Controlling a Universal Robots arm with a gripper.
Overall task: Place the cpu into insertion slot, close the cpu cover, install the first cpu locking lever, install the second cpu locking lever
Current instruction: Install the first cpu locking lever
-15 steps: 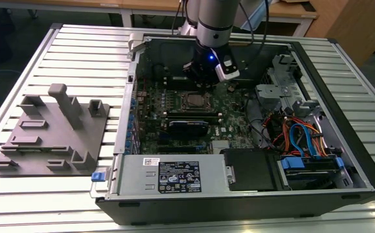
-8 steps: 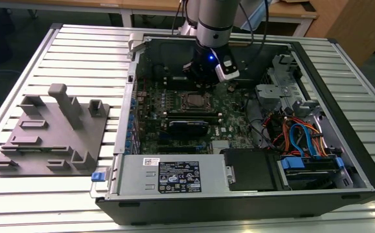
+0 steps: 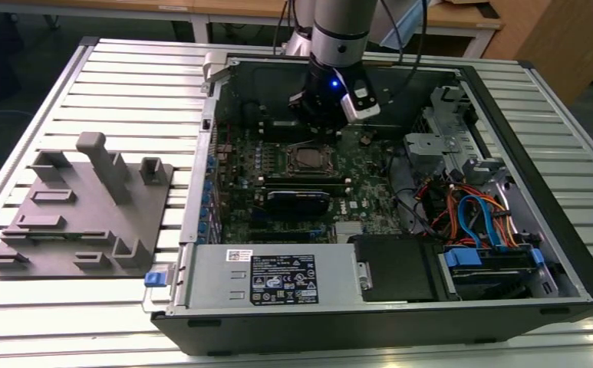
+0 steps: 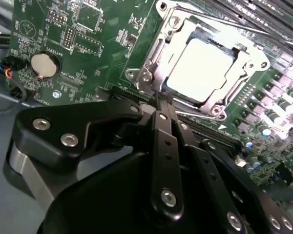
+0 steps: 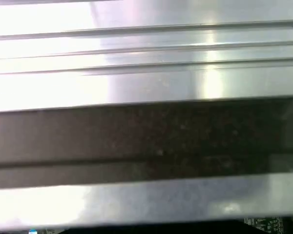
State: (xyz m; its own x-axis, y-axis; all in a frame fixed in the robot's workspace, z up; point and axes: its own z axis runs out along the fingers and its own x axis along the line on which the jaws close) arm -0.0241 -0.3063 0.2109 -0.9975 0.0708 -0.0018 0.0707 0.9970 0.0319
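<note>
The cpu (image 4: 200, 68) lies flat in the insertion slot (image 3: 307, 159) on the green board, its silver top bright under the light. The cpu cover (image 4: 151, 58), a silver frame, lies down around it. A thin wire locking lever (image 4: 210, 22) runs along one side of the socket. My gripper (image 4: 160, 100) has its black fingers pressed together, shut, with the tips right at the socket's edge; I cannot tell whether they touch a lever. In the exterior view the gripper (image 3: 322, 129) hangs just behind the socket, inside the open computer case.
A grey fixture plate (image 3: 81, 207) with upright posts lies at the exterior view's left. The power-supply box (image 3: 265, 280) fills the case's near side and a drive cage with coloured cables (image 3: 480, 222) the right. A coin battery (image 4: 43, 65) sits on the board. The first wrist view faces metal table slats (image 5: 146, 48).
</note>
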